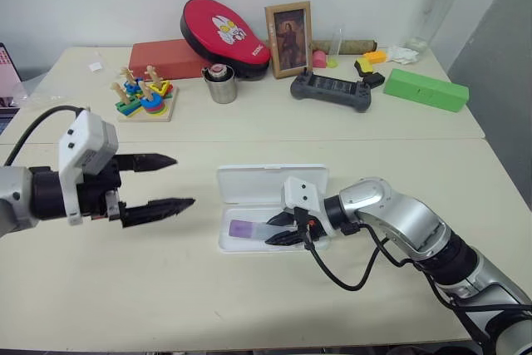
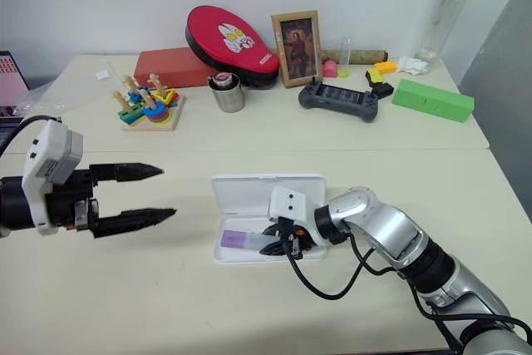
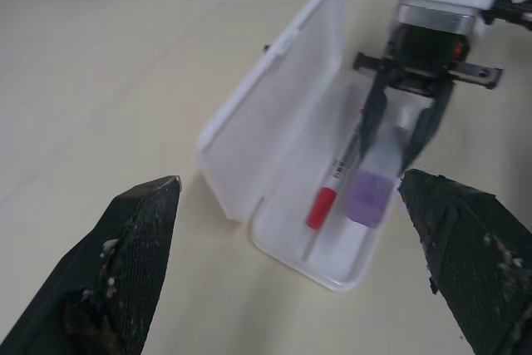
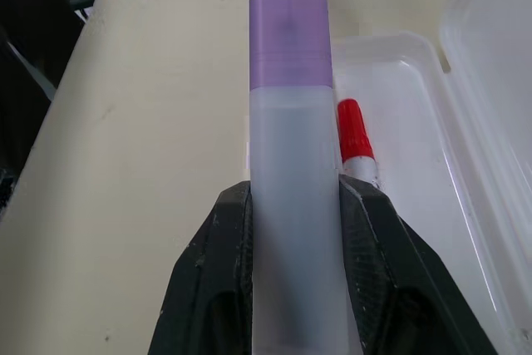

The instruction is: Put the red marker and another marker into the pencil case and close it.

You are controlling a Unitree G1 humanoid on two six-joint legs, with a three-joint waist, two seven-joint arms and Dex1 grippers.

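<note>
The white pencil case [image 1: 270, 182] lies open in the middle of the table, its lid folded back. In its tray lies the red marker [image 3: 332, 189], red cap toward the case's left end. My right gripper [image 1: 278, 229] is shut on the lilac marker [image 4: 291, 122] and holds it low over the tray beside the red marker [image 4: 352, 135], purple cap pointing left. Whether the lilac marker touches the tray I cannot tell. My left gripper [image 1: 183, 181] hovers open and empty to the left of the case, fingers pointing toward it.
Along the back of the table stand a wooden peg toy [image 1: 145, 97], a metal cup [image 1: 221, 85], a red box [image 1: 166, 57], a red pad [image 1: 226, 35], a photo frame [image 1: 289, 37], a black controller [image 1: 331, 91], a green box [image 1: 425, 89] and a tall bottle [image 1: 440, 2].
</note>
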